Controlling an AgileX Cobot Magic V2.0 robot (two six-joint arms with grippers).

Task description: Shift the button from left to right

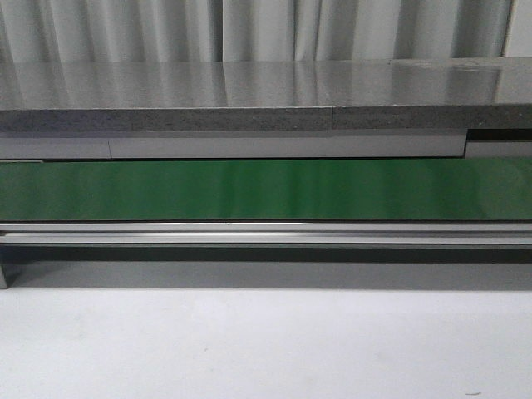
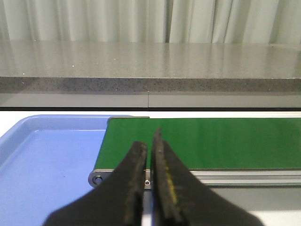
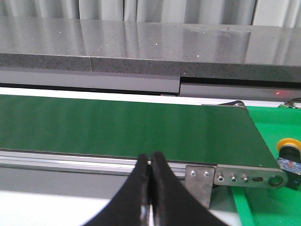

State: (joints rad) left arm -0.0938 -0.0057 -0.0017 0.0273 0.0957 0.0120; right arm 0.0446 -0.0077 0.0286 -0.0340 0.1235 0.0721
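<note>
Both the left gripper [image 2: 149, 179] and right gripper [image 3: 150, 188] are closed and empty; the yellow-capped button [image 3: 289, 153] already sits in a green tray [image 3: 263, 207] at lower right, beside the green conveyor belt [image 3: 122, 127], so the move looks done.

Pale pleated curtains [image 1: 249, 29] are seen behind a glossy grey speckled stone worktop [image 1: 249, 91]; soft light is reflected across it.

Both tools are matte black, each with two tapering fingers; the left tool [image 2: 149, 179] shows yellowish inner edges
</note>
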